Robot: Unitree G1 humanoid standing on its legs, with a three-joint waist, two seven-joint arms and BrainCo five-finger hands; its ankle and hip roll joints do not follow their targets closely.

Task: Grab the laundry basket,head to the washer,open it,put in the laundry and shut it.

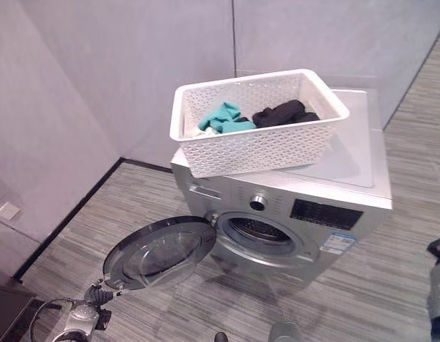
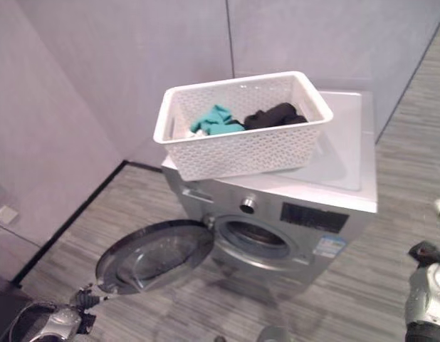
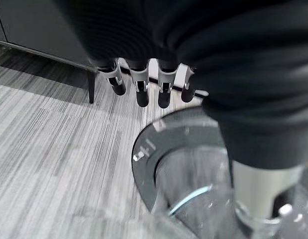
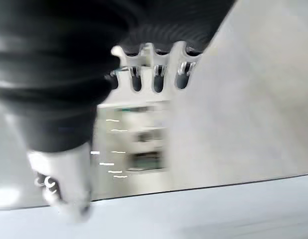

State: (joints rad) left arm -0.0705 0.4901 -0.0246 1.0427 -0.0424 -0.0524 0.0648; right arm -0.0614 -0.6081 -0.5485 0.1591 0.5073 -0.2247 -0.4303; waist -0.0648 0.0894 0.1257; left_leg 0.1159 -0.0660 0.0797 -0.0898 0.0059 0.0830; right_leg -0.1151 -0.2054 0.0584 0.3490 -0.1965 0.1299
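Laundry (image 1: 277, 114) sits in the basket (image 1: 257, 151) atop the washer (image 1: 362, 167), door (image 1: 160, 251) open; both relaxed, empty hands (image 3: 144, 87) (image 4: 156, 79) could tip the overhanging basket when reaching.

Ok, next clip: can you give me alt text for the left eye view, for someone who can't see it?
A white laundry basket holding teal clothes and black clothes sits on top of a silver front-loading washer. The washer's round door hangs open toward the grey striped floor, showing the drum. Grey walls stand behind.
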